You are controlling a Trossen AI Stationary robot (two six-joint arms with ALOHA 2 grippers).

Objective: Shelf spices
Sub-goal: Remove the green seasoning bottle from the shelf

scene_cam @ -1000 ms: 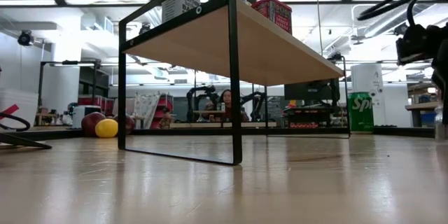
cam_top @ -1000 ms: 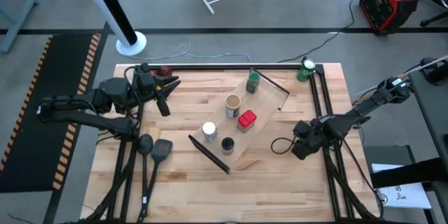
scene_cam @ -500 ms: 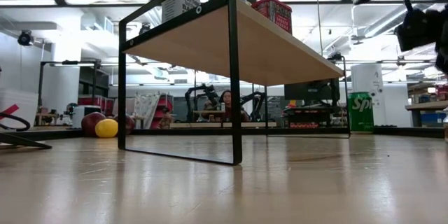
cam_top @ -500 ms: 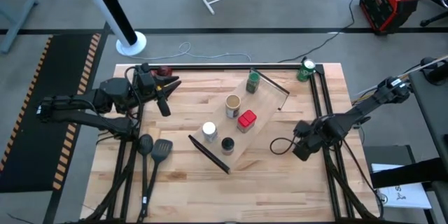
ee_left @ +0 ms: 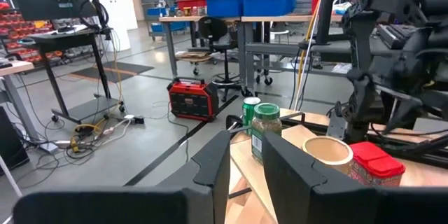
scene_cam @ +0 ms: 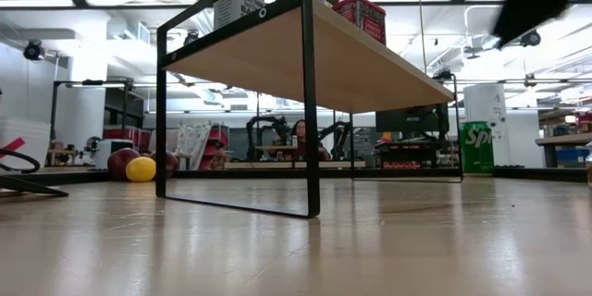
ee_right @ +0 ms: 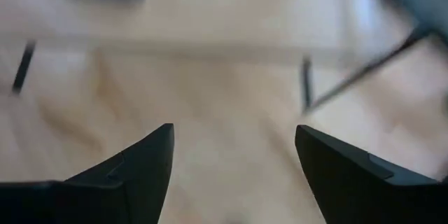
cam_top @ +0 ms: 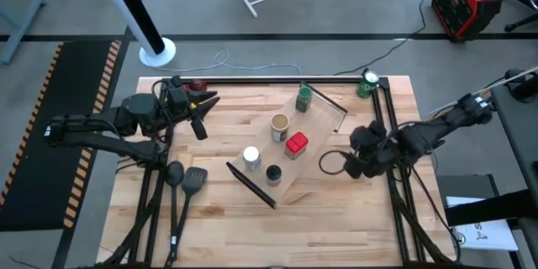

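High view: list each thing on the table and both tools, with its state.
shelf: standing slanted mid-table
red-top jar: upright on shelf
tan-top jar: upright on shelf
white-top jar: upright on shelf
black-top jar: upright on shelf
green-top jar: upright on shelf
green can: upright, far right corner
left tool: nearly shut, empty
right tool: open, empty

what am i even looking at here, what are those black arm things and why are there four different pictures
These are two robot arms at a wooden table, each ending in a two-finger gripper. One picture looks straight down, one looks level across the tabletop, and two come from cameras on the arms' wrists. In the middle stands a slanted wooden shelf with five spice jars on top, including a red-topped jar and a green-topped jar. A green can stands at the far corner; a black spoon and a black spatula lie near the front. The left gripper waits at the left side with its fingers close together. The right gripper hangs open beside the shelf. Neither holds anything.
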